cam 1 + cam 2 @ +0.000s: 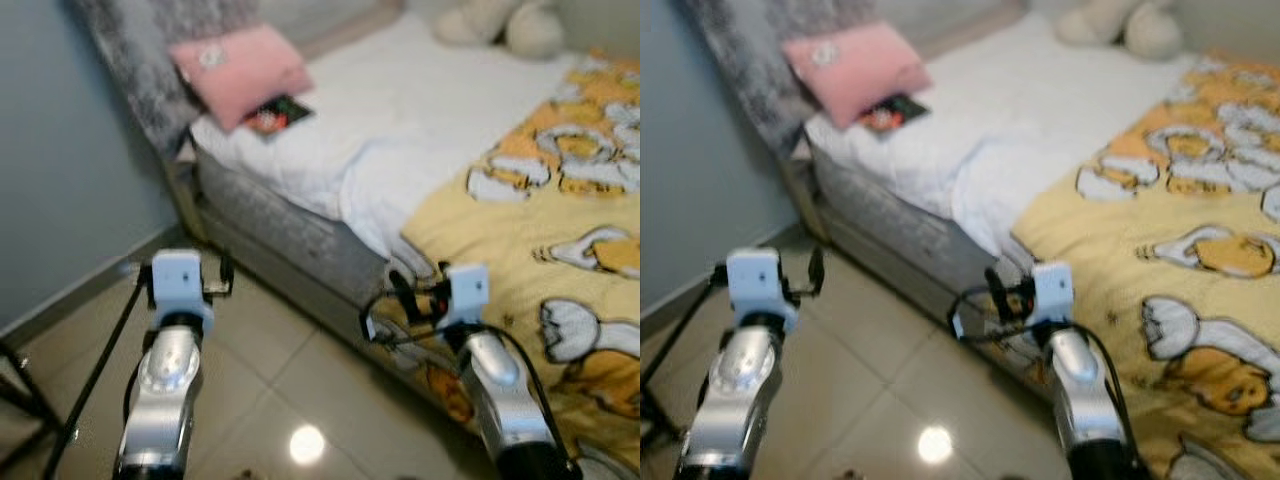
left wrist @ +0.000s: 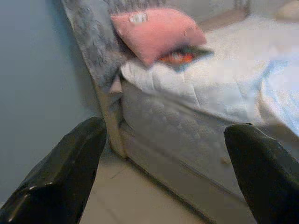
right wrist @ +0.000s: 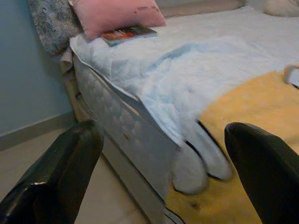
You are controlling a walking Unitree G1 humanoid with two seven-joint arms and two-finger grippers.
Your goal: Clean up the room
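Lying rumpled — white sheet (image 1: 400, 150), yellow duck-print blanket (image 1: 560, 250) hanging off bed.

Glossy tiled floor (image 1: 300, 390), quilted cloth mattress (image 3: 140, 135), soft pink pillow (image 1: 240, 72).

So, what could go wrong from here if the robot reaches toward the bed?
1. The book lies partly under the pink pillow near the mattress edge; a careless pull might drag the pillow or drop the book on the floor.
2. The yellow blanket hangs over the bedside close to the open right gripper; the fingers could snag it.
3. A black cable runs down beside the left gripper, also open, so that arm might snag it.
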